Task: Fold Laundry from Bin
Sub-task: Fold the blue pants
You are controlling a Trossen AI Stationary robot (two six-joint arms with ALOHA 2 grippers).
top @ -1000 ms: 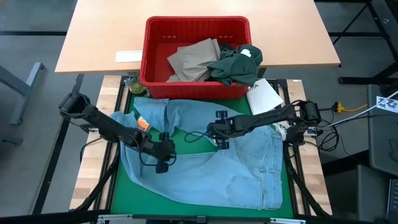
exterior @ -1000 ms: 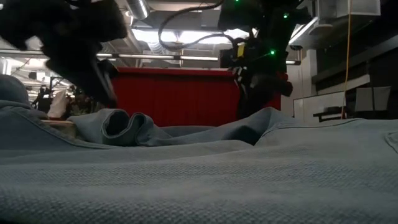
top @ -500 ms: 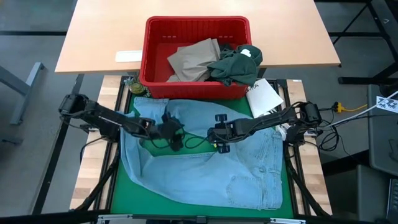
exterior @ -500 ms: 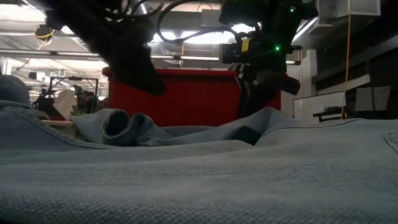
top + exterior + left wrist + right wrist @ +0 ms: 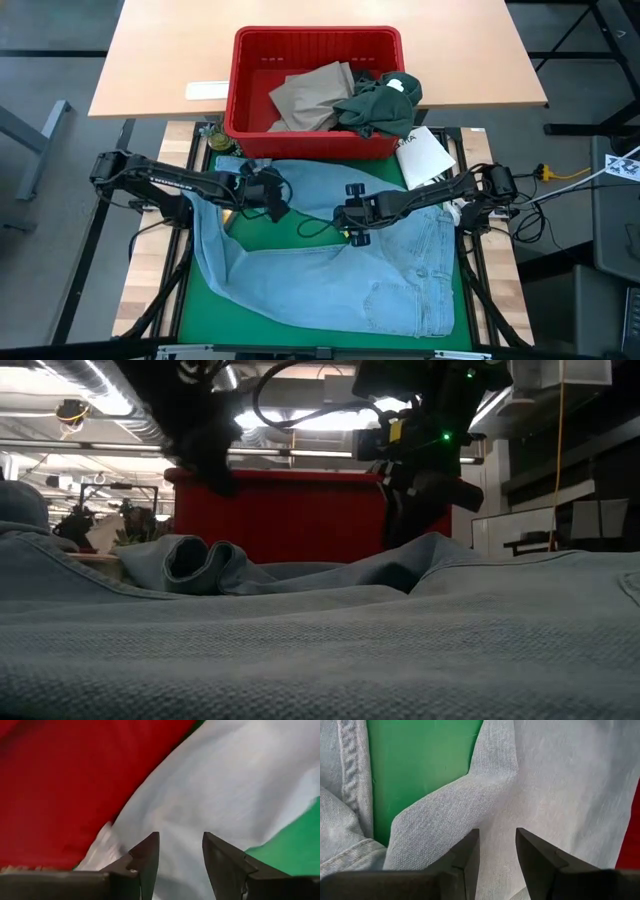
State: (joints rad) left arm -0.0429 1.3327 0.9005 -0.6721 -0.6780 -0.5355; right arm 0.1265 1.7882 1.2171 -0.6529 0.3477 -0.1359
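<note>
A light blue denim garment (image 5: 340, 260) lies spread on the green mat (image 5: 200, 315), bunched into a rolled fold (image 5: 195, 565) at its far left. My left gripper (image 5: 278, 190) hovers over its far part, close to the red bin (image 5: 318, 32). It is open (image 5: 180, 850) with nothing between its fingers. My right gripper (image 5: 352, 225) stands over the garment's middle, open (image 5: 495, 840), above a folded edge (image 5: 470, 785) beside bare mat (image 5: 420, 770). Tan khaki trousers (image 5: 310, 95) and a dark green garment (image 5: 380, 105) lie in the bin, the green one draped over its near rim.
A white flat packet (image 5: 425, 155) lies at the mat's far right corner, by the bin. The bin rests on a tan desk (image 5: 150, 60) behind the mat, with a white label (image 5: 207, 90) on it. Cables and frame rails run along both sides.
My left gripper has risen from the garment's near-left part and gone toward the far edge, ending close to the bin. It has also turned, so that it points less steeply down. My right gripper has kept still.
</note>
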